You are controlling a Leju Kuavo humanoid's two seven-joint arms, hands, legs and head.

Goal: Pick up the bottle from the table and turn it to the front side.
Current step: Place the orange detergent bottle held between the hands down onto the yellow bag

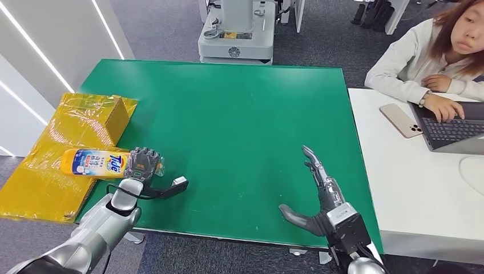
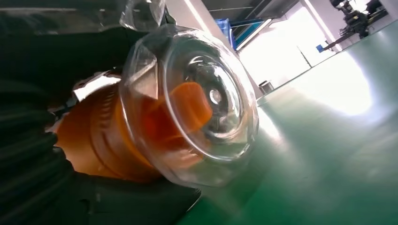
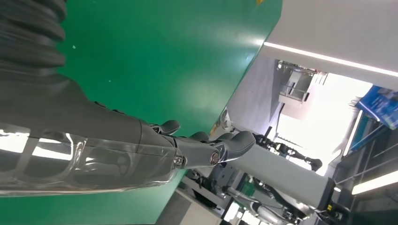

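Observation:
An orange Tide bottle lies on its side at the table's left edge, its label facing up and its body reaching out over the yellow-taped cardboard box. My left hand grips it at the cap end, fingers curled over it. In the left wrist view the bottle's clear cap and orange neck sit close in front of my dark fingers, just above the green surface. My right hand hovers open over the table's near right part, fingers stretched forward and thumb out to the side, holding nothing; its fingers appear in the right wrist view.
The green table spreads ahead. A yellow-taped cardboard box lies on its left edge. At the right stands a white desk with a phone and a laptop, where a person sits typing. A grey machine base stands behind the table.

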